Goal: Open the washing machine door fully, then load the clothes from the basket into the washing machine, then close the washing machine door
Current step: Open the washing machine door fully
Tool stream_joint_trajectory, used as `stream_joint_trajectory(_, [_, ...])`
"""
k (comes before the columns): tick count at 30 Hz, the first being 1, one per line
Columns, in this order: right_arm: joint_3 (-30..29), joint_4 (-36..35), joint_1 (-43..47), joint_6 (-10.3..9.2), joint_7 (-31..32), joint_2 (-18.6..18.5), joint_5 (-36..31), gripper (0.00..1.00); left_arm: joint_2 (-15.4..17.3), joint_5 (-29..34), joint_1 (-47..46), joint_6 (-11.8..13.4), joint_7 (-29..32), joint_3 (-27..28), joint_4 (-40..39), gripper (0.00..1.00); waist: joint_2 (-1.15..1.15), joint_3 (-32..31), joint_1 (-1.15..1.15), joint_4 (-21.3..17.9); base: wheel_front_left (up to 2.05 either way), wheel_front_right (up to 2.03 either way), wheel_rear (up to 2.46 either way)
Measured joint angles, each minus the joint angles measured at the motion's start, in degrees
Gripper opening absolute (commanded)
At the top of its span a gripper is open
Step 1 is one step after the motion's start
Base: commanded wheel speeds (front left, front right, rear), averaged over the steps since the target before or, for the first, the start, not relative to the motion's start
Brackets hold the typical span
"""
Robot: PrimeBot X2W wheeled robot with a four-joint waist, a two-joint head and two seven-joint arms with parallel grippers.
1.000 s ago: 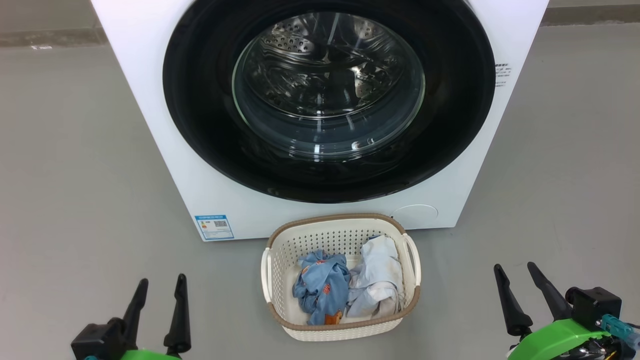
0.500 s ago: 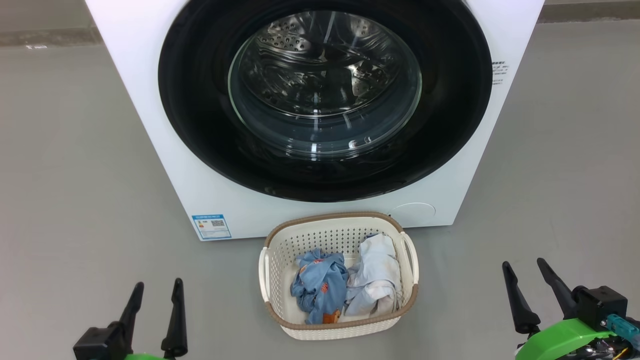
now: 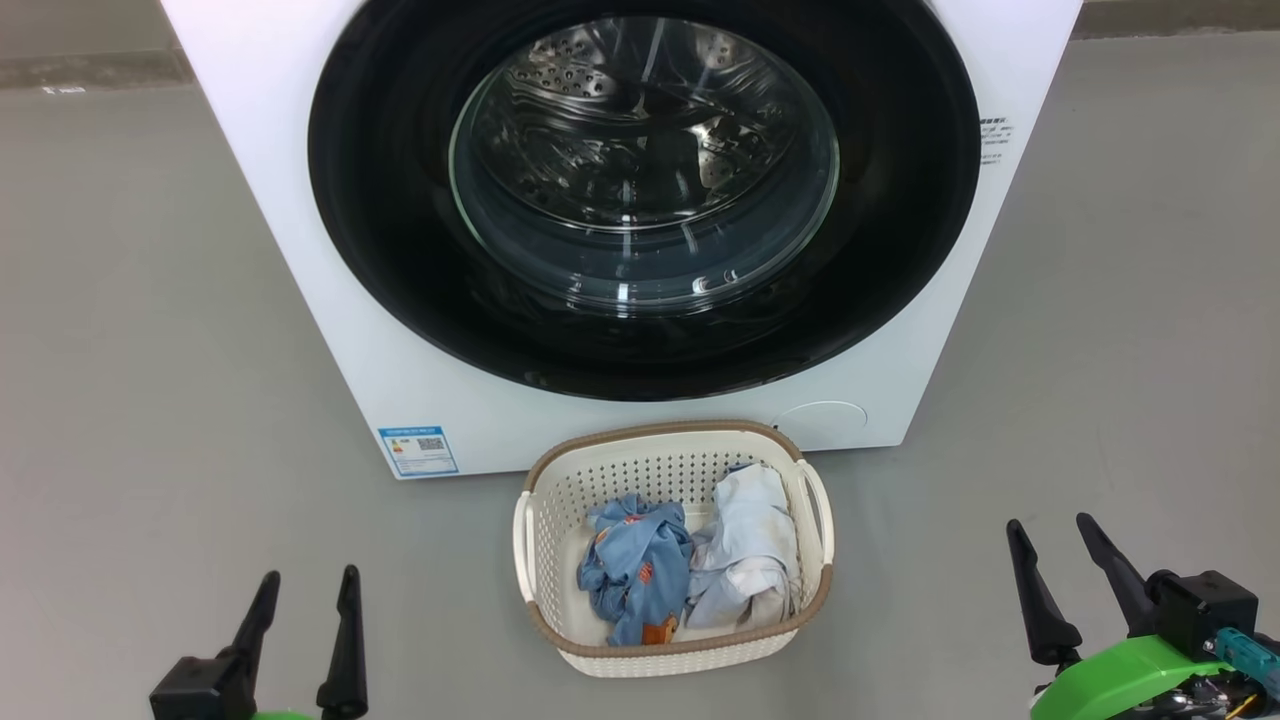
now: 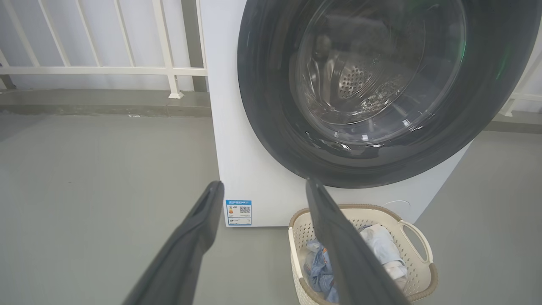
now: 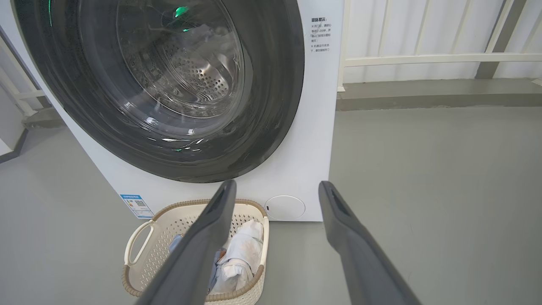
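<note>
The white washing machine [image 3: 300, 230] [image 4: 237, 152] [image 5: 313, 140] stands ahead, and its round black-rimmed door [image 3: 400, 250] [image 4: 271, 106] [image 5: 271, 106] stands slightly ajar. On the floor just before it sits the cream basket [image 3: 640, 475] [image 4: 417, 271] [image 5: 169, 228]. Inside lie the clothes: a light blue printed garment [image 3: 635, 570] on the left and a pale one [image 3: 745, 550] [image 5: 243, 254] on the right. My left gripper [image 3: 307, 582] [image 4: 264, 184] is open at the lower left, well left of the basket. At the lower right my right gripper [image 3: 1048, 525] [image 5: 275, 183] also stands open and empty.
Grey floor [image 3: 150, 330] spreads to both sides of the machine. A white railing [image 4: 127, 70] [image 5: 423, 59] on a low kerb runs behind it. A blue energy label [image 3: 418, 451] and a round service cover [image 3: 822, 425] mark the machine's lower front.
The head view has shifted slightly, so machine and basket sit a bit further left and up. My left gripper shows slightly lower in the picture. Nothing was gripped or opened.
</note>
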Motion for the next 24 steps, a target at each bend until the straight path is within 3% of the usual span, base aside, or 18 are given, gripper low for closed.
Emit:
stream_joint_trajectory(8, [-0.1, -0.3, 0.0, 0.0, 0.0, 0.4, 0.0, 1.0, 0.0, 0.7, 0.0, 0.0, 0.0, 0.7, -0.1, 1.0, 0.0, 0.3, 0.0, 0.1, 0.68, 0.68, -1.37])
stream_joint_trajectory(24, [-0.2, -0.5, 0.0, 0.0, 0.0, 0.4, 0.0, 1.0, -0.1, 0.8, -0.5, 0.0, 0.0, 1.0, -0.4, 1.0, 0.0, 1.0, 0.0, 0.2, 1.21, 1.21, -2.42])
